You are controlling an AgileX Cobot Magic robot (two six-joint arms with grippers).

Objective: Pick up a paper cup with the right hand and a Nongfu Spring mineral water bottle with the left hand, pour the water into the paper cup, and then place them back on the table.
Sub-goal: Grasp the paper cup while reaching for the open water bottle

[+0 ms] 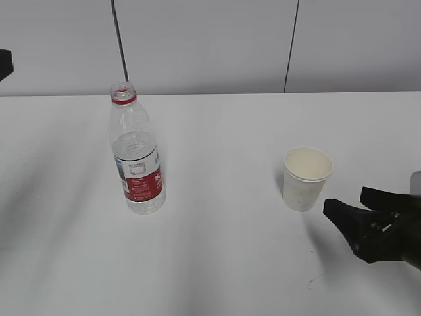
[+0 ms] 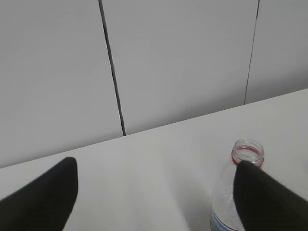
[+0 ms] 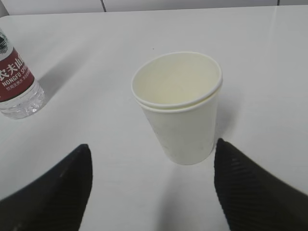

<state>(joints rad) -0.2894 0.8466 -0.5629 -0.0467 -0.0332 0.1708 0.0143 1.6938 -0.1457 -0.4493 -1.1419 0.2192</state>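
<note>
1. At the far left edge of the exterior view a small black part (image 1: 5, 64) shows high above the desk (image 1: 217, 263); I cannot tell what piece of the arm it is.
2. The left claw (image 2: 154, 192) shows in the left wrist view as two dark fingers (image 2: 43, 197) spread wide, so it is released and holds nothing. It hangs above the desk and looks toward the grey wall panels (image 2: 183, 57).
3. The Nongfu Spring mineral water bottle (image 1: 135, 150) stands upright on the left part of the desk. Its mouth is open, with a red ring on the neck, and it has a red and white label on its lower half. Some clear water is in it.
4. In the left wrist view the top of the bottle (image 2: 243, 183) is just beside the inner edge of the finger on the right of that view, partly covered by it. It is not between the fingers, and I cannot tell if they touch.
5. The paper cup (image 1: 305, 178) stands upright on the desk, well apart from the bottle, to the right of the middle. Its cream inside looks empty.
6. In the right wrist view the cup (image 3: 179, 108) shows a double line at the rim, and the bottle's lower part (image 3: 17, 84) stands far to the left.
7. The right claw (image 1: 352, 205) is low near the right edge of the desk, just beside the cup and not touching it. Its fingers (image 3: 250, 187) are spread, released, with the cup in line with the gap but beyond the tips.
</note>
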